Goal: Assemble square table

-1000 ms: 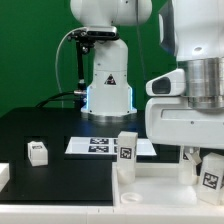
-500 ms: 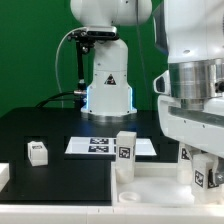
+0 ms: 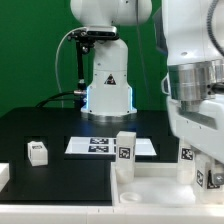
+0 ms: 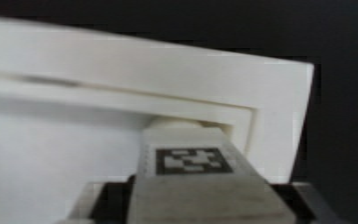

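Legs first: one white leg (image 4: 195,165) sits between the jaws of the gripper (image 3: 198,160), tag face toward the wrist camera, its far end meeting the inside corner of the square top (image 4: 87,130). From the wrist view the jaws flank the leg on both sides and appear clenched on it, though the contact itself is blurred. My reading is that the leg is held upright over that corner so it can be seated or screwed into the top there.

The square top (image 3: 150,185) lies at the near right of the black surface (image 3: 55,125), rim up like a tray, presumably inverted so the legs go in from above. A second leg (image 3: 125,148) stands upright at its left far corner, seemingly already mounted. A third leg (image 3: 38,152) lies loose on the surface at near left, well apart from the top. At the extreme left edge a white part (image 3: 3,175) is cut off; cannot tell what it is.

Count: top, one; legs clearly seen, four. The marker board (image 3: 95,146) lies flat beyond the top.
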Tool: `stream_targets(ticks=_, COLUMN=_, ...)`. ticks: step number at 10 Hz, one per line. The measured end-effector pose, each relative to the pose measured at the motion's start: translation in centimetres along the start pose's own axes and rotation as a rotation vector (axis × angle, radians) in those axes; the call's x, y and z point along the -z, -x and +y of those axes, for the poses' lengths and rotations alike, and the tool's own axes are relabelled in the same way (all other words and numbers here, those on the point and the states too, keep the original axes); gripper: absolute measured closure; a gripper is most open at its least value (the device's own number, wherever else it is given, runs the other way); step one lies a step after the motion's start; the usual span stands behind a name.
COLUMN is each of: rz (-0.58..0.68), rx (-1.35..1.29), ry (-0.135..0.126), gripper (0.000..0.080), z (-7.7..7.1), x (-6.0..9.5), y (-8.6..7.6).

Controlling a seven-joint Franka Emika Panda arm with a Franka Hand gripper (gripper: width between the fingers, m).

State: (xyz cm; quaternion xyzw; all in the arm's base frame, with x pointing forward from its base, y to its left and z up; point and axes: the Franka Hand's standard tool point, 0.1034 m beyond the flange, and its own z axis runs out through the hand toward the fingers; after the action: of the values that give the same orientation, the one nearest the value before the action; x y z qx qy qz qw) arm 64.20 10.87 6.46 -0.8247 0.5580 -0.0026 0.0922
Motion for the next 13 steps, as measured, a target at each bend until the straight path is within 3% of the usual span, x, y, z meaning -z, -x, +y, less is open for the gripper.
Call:
stream_targets(ticks=1, rz=0.005, rx=0.153, ry=0.008, gripper=0.0253, z=-0.1, x=-0.1, y=0.4)
stream_targets(ticks=2, rz=0.007, rx=0.257, ry=0.017, gripper=0.0253, z=0.0, x=-0.3, y=1.0)
stream_targets(ticks=3, rz=0.009, rx=0.306, ry=0.016, gripper=0.0171, z=0.0, x=-0.3, y=0.7)
stream_targets(ticks=6, rz=0.009, rx=0.529, ry=0.019, gripper=0.0156, z=0.1, x=-0.2, y=0.5)
stream_targets(ticks=8, rz=0.013, rx=0.932, ry=0.032, gripper=0.0151, z=-0.1, x=0.0, y=-0.2)
stream_targets(ticks=9, rz=0.008, rx=0.992, ry=0.033, gripper=0.0151, z=0.0, x=0.0, y=-0.1)
stream_targets(ticks=10, rz=0.008, rx=0.976, ry=0.032, gripper=0.0177, z=0.0, x=0.0, y=-0.2)
stream_targets(ticks=12, rz=0.009, rx=0.949, ry=0.032, gripper=0.0446, z=0.0, x=0.0, y=-0.2)
stream_targets(ticks=13, rz=0.009, rx=0.916, ry=0.031, gripper=0.0446, z=0.0, x=0.0, y=-0.2)
